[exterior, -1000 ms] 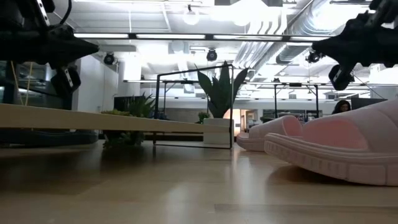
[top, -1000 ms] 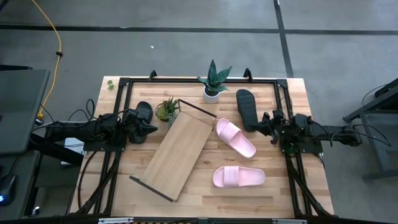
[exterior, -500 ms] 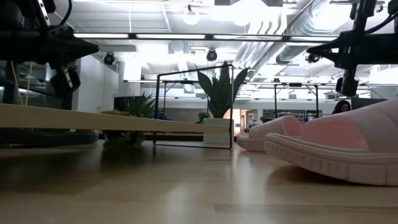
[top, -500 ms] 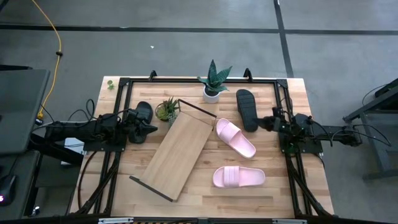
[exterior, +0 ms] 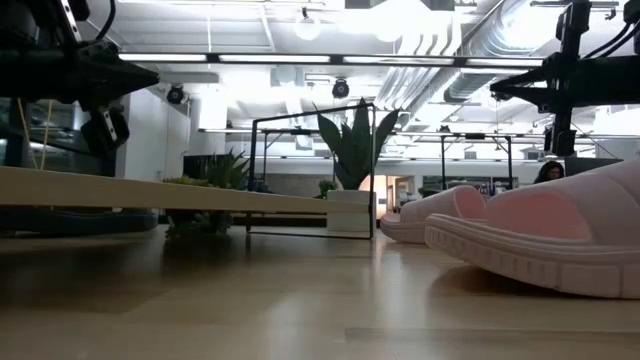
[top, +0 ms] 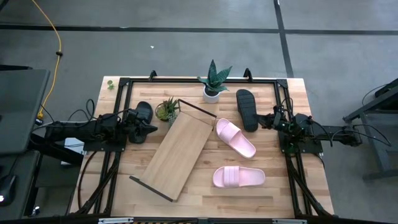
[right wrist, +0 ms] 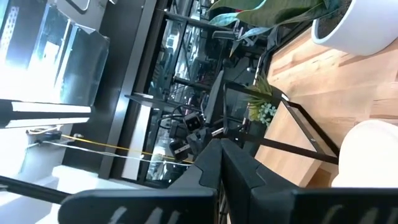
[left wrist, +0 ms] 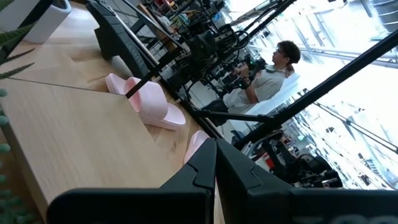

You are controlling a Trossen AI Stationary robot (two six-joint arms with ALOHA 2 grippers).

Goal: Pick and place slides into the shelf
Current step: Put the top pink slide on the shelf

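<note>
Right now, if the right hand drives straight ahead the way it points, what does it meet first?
Probably the black slide. In the high view the shut right hand points toward the table's middle, with that slide right in front. The hand seems to hang above the tabletop, so it might pass over; height is unclear.

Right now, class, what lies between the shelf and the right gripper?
In the high view, one pale pink slide lies between the shelf and the shut right gripper; the black slide sits just beside that gripper.

Left gripper (top: pixel 151 129) and right gripper (top: pixel 263 120) both hover with fingers closed, empty
</note>
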